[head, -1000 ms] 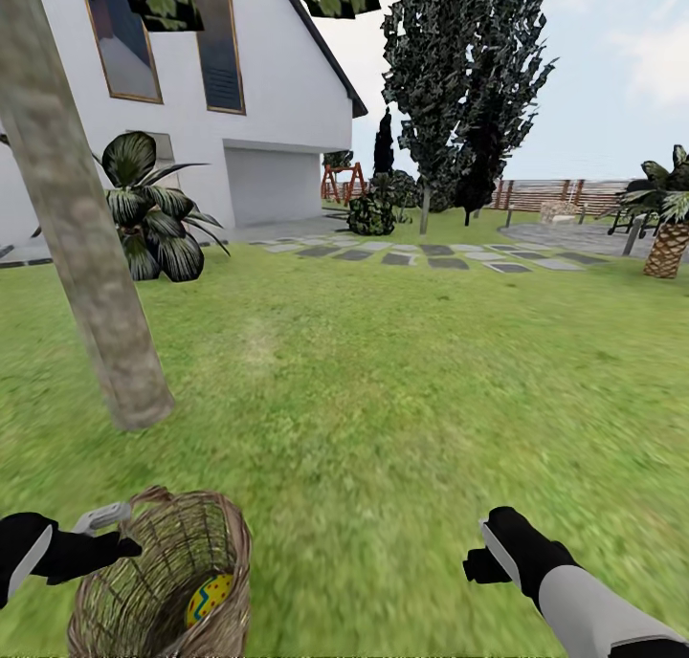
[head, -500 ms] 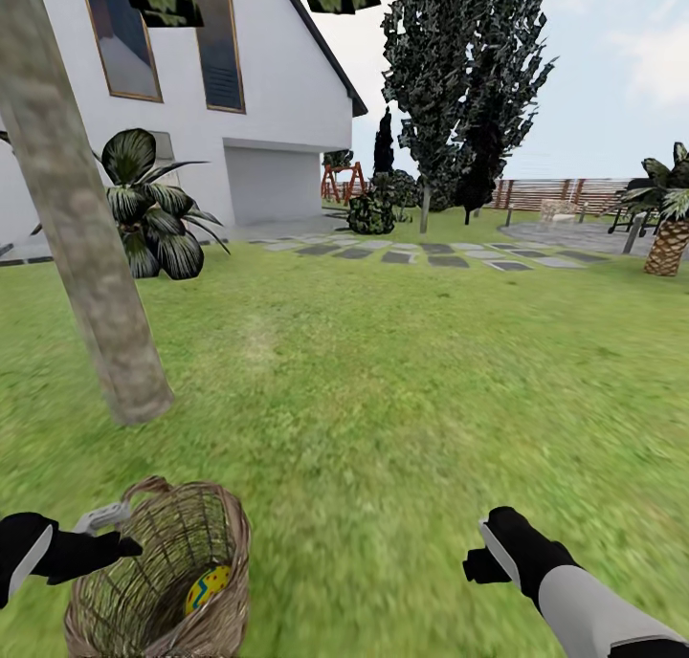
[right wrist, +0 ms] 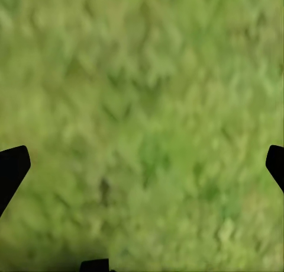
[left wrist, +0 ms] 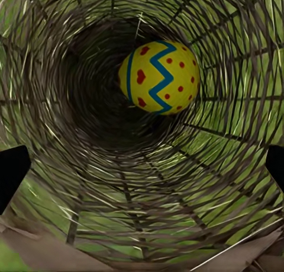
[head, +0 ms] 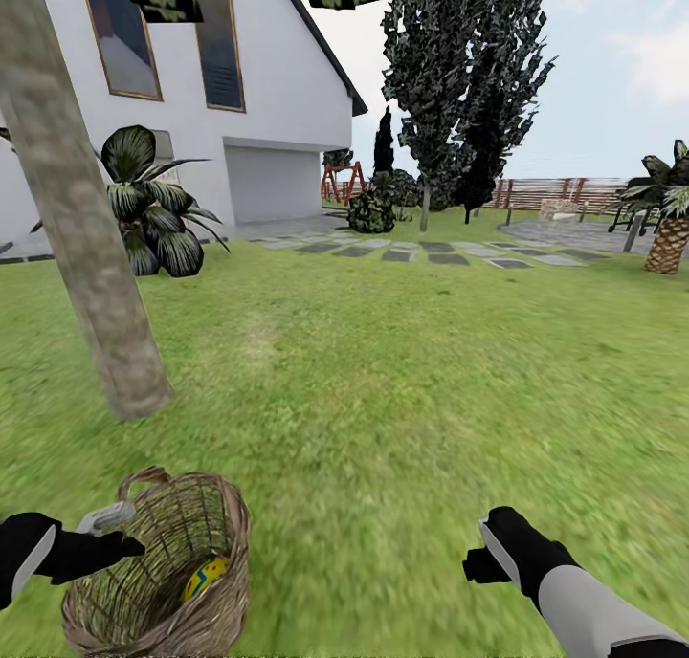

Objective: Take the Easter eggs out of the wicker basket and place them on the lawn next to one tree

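The brown wicker basket (head: 158, 567) stands on the lawn (head: 383, 390) at the lower left of the head view, just in front of the tree (head: 86, 247) with the bare grey-brown trunk. One yellow Easter egg (head: 207, 578) with a blue zigzag and red dots lies inside it; the left wrist view shows the egg (left wrist: 158, 76) deep in the basket (left wrist: 77, 183). My left gripper (head: 107, 534) is at the basket's rim, beside its loop handle, and stands open (left wrist: 142, 165). My right gripper (head: 481, 560) hangs open over bare grass (right wrist: 142, 165).
A white house (head: 191, 94) and a dark leafy shrub (head: 153, 208) stand behind the tree. Stepping stones (head: 431, 253), dark cypresses (head: 459, 84), a wooden fence (head: 565, 194) and a short palm (head: 670, 228) lie far ahead. Open grass stretches between my arms and to the right.
The whole picture has shifted slightly, and the basket with its egg now sits a little higher in it. Both arms keep the same pose.
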